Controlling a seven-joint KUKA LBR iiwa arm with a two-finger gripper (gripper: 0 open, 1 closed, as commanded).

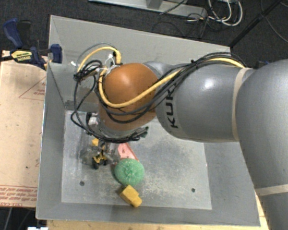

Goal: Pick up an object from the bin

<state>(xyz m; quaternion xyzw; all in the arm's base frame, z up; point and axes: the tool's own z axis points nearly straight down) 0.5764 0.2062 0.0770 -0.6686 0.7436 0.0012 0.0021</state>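
Arm (203, 104) comes in from view-right, wrist w/ orange cover (128, 91) and looped cables (89, 68) sitting over the back-left part of the bin (177, 179). Gripper (97, 158) hangs straight down under the cover, low over the bin floor, left of centre. The cover and wrist block most of it, so can't tell how far open it is or whether it has hold of anything. Nearest things: a pink piece (126, 150), half hidden under the wrist, just beside the gripper on its view-right; a round green ball (128, 171) w/ a rough surface, touching or nearly touching the pink piece, a bit nearer the front edge. A yellow block (131, 195) lies tilted just in front of the ball, apart from the gripper. Can't tell which of these, if any, the gripper is on.
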